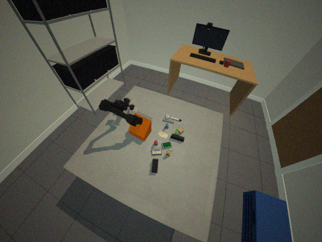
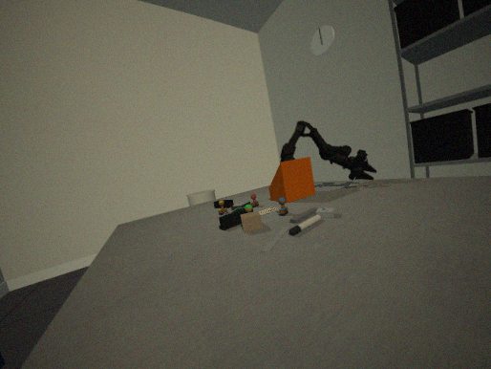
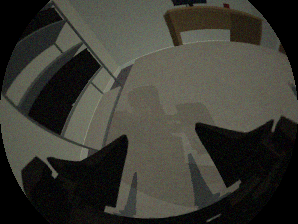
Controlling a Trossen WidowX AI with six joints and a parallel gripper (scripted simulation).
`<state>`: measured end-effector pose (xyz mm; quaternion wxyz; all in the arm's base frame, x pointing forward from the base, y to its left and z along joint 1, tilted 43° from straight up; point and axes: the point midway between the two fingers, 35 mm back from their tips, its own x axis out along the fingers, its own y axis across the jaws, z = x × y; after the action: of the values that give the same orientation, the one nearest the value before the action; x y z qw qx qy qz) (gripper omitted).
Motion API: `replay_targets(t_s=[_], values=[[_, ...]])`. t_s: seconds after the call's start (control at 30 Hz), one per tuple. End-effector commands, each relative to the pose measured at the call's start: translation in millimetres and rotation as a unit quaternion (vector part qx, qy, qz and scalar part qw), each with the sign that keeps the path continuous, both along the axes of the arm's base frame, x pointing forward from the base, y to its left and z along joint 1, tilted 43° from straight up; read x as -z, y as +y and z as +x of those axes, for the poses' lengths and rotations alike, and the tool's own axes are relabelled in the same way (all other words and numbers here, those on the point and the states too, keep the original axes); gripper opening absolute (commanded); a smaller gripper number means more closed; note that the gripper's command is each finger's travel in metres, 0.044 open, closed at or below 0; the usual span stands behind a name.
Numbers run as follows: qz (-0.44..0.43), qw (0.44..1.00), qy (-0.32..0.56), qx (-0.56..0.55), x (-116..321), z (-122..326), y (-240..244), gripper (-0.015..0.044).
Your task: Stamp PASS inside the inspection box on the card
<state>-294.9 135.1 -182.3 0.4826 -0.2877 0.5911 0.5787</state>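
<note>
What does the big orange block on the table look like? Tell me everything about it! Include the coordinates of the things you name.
The orange block (image 1: 140, 127) (image 2: 294, 180) is plain and smooth-looking, with flat faces and a sloping side, like a wedge. It sits on the pale table top, with the black arm reaching away from it. The little stamps stand apart from it. I can't tell what it's made of.
</note>
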Motion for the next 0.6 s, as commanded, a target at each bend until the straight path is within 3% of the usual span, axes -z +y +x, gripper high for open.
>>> replay_targets(t_s=[0.0,0.27,0.37,0.47,0.57], values=[[0.000,1.000,0.000,0.000,-1,0,1,0.0400],[0.001,1.000,0.000,0.000,-15,3,13,0.0400],[-0.004,1.000,-0.015,0.006,-9,16,25,0.0321],[0.003,0.997,-0.048,0.062,-4,42,70,0.0243],[0.006,0.990,-0.083,0.117,-1,74,111,0.0224]])
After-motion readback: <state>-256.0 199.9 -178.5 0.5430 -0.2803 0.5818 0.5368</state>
